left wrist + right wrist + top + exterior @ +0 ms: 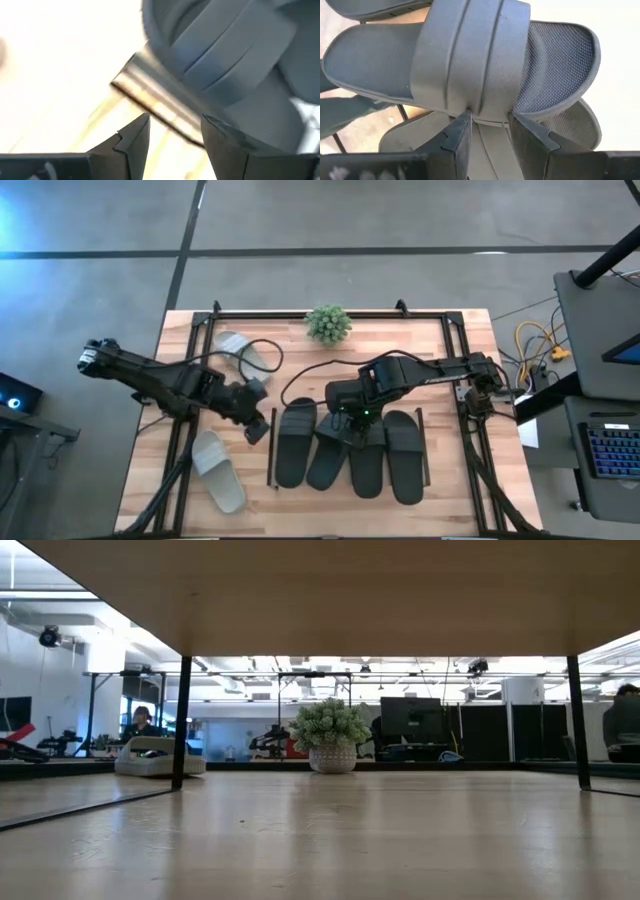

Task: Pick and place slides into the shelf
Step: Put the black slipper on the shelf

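Note:
Four black slides [350, 450] lie side by side on the shelf [272, 448] at the table's middle. One of them [470, 60] sits slanted over its neighbours, and my right gripper [350, 425] is part open at its side edge. Two light grey slides lie on the table's left, one far [240, 350] and one near [215, 470]; the far one also shows in the low view [160, 755]. My left gripper [255, 423] hovers open beside the shelf's left rail [150, 102], with nothing between its fingers [135, 145]. My right gripper is at the side edge of the black slide's wide strap [490, 116], with nothing pinched between its two fingertips [462, 132]. The fingers come steeply from above. The slide lies flat side up over another black slide [490, 150].
A small potted plant [328, 323] stands at the table's far edge. A black tube frame [460, 330] runs around the table top. Bare wood lies between the two grey slides. Cables and a keyboard [610, 455] are off the table's right side.

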Tool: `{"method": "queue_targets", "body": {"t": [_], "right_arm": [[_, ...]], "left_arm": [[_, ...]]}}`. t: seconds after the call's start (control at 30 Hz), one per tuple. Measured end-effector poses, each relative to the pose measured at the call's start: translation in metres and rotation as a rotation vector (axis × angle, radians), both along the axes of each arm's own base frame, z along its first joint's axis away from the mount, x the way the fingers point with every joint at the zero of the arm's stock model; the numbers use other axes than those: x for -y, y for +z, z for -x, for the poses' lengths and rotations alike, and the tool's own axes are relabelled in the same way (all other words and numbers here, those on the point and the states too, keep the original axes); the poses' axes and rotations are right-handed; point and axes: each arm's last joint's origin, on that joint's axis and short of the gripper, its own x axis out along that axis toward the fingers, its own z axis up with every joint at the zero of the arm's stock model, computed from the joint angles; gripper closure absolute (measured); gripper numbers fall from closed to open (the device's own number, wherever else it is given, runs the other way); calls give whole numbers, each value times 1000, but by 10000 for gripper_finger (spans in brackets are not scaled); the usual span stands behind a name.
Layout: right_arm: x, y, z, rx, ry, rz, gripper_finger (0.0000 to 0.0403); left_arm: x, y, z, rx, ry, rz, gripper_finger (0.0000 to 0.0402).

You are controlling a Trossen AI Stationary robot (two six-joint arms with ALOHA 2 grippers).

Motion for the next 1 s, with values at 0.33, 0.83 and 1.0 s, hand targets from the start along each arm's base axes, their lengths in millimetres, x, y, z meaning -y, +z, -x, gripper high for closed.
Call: {"method": "queue_targets", "body": {"t": [0.33, 0.83, 1.0], "right_arm": [[0, 1, 0, 30, 121, 27, 278], [-1, 2, -7, 135, 265, 59, 278], [2, 1, -8, 129, 246, 51, 278]], "left_arm": [[5, -22, 0, -95, 3, -72, 239], [4, -44, -12, -6, 9, -84, 239], [4, -44, -13, -4, 17, -89, 239]]}}
